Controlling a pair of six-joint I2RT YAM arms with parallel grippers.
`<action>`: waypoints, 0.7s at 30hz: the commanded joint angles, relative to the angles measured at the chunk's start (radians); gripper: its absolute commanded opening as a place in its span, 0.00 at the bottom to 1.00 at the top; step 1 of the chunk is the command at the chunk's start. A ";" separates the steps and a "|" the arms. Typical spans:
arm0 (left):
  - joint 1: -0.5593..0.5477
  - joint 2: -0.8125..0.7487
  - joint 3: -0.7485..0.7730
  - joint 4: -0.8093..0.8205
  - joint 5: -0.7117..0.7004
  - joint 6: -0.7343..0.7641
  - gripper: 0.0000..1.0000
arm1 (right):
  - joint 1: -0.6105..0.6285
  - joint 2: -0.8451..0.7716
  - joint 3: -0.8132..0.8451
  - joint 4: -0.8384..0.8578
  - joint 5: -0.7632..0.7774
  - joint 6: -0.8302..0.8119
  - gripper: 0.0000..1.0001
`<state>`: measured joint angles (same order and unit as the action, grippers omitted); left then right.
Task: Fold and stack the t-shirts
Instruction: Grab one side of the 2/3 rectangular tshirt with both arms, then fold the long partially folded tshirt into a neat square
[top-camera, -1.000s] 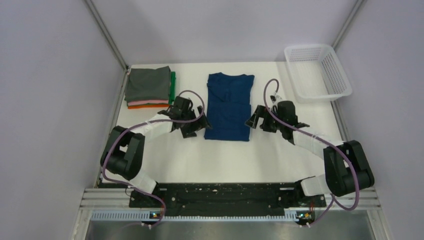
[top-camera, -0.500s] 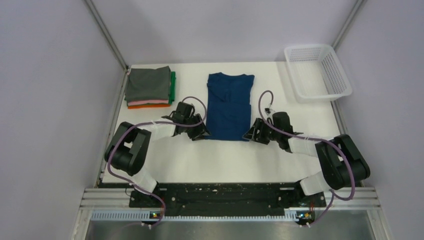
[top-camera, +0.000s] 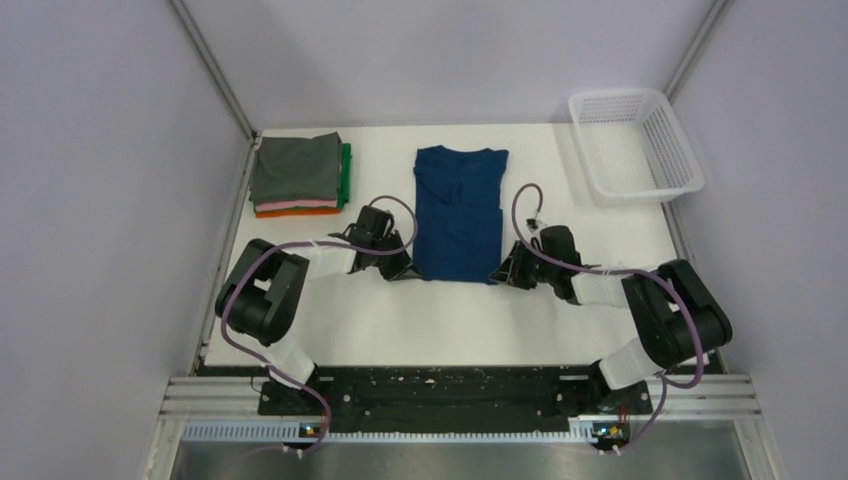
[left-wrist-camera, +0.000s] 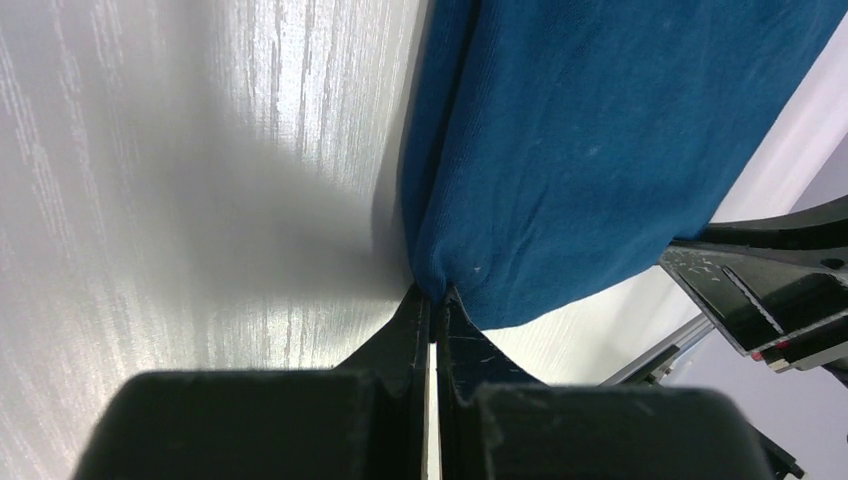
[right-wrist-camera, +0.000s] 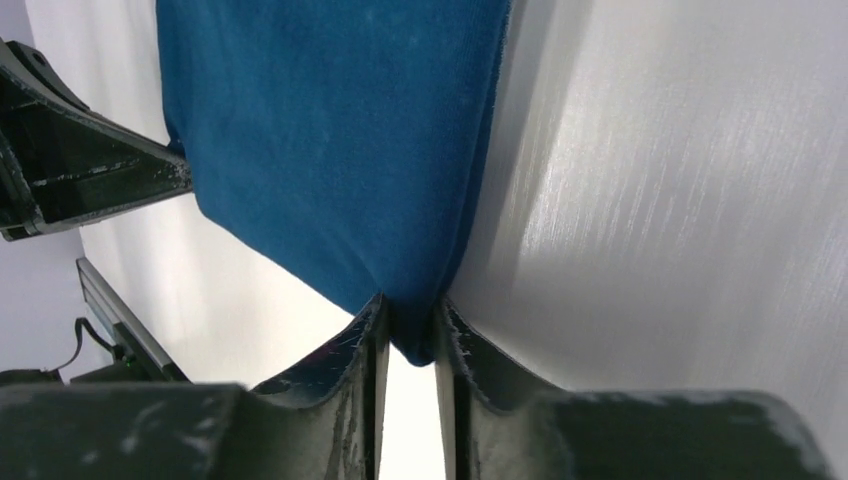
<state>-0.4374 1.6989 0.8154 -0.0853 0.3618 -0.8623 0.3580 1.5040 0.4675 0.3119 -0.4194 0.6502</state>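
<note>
A navy blue t-shirt (top-camera: 458, 210) lies flat in the middle of the white table, folded into a long strip. My left gripper (top-camera: 407, 270) is shut on its near left corner (left-wrist-camera: 440, 285), the cloth pinched at the fingertips. My right gripper (top-camera: 497, 275) is shut on the near right corner (right-wrist-camera: 410, 335), with a fold of blue cloth between its fingers. A stack of folded t-shirts (top-camera: 297, 175), grey on top with pink, orange and green edges showing, sits at the back left.
A white mesh basket (top-camera: 632, 145) stands at the back right corner. Grey walls close in the table on both sides. The other arm's black gripper shows at the edge of each wrist view (left-wrist-camera: 770, 290) (right-wrist-camera: 80, 180).
Both grippers moved toward the near edge of the blue t-shirt and went from open to shut on its two near corners.
</note>
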 joint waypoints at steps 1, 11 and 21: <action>-0.007 0.047 -0.014 -0.035 -0.082 0.025 0.00 | 0.016 0.060 -0.020 -0.117 0.053 -0.025 0.11; -0.107 -0.277 -0.228 -0.055 -0.123 -0.025 0.00 | 0.087 -0.194 -0.077 -0.335 -0.037 -0.043 0.00; -0.318 -0.835 -0.307 -0.311 -0.261 -0.123 0.00 | 0.126 -0.731 -0.020 -0.804 -0.107 -0.099 0.00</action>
<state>-0.7380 1.0302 0.5076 -0.3027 0.1730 -0.9619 0.4759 0.9352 0.3630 -0.2707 -0.4988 0.6155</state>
